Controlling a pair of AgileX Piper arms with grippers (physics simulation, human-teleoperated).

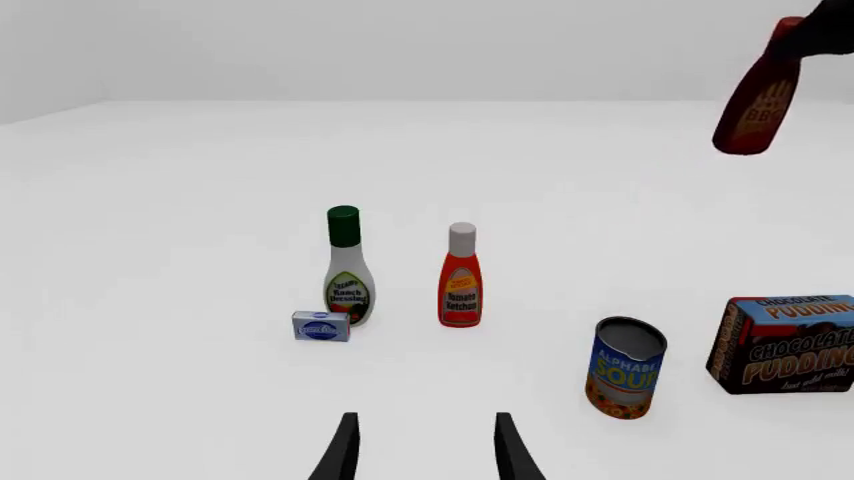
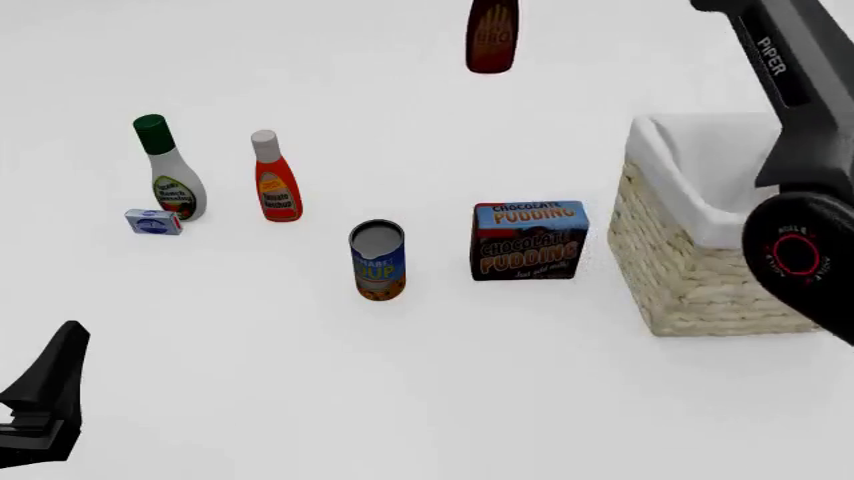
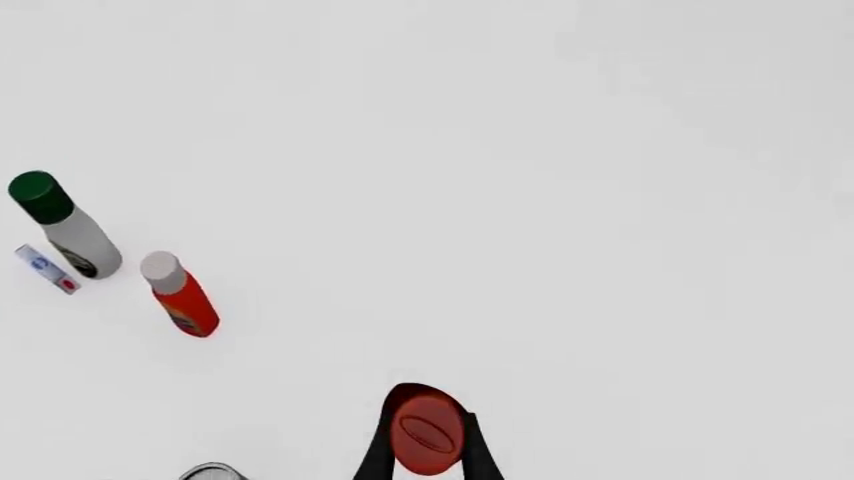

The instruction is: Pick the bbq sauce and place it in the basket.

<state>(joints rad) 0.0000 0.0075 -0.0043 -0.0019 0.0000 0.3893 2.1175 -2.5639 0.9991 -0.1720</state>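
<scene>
From the left, I saw my left gripper (image 1: 424, 450) low, its fingers apart and empty; ranch bottle (image 2: 168, 168), ketchup (image 2: 276, 177), soup can (image 2: 378, 260) and pudding box (image 2: 529, 240) stood between. My right gripper (image 3: 427, 452) clamped the bbq sauce (image 2: 493, 35) aloft, left of the basket (image 2: 694, 260).

Plain white table (image 2: 441, 380), pale wall (image 1: 400, 45)
</scene>
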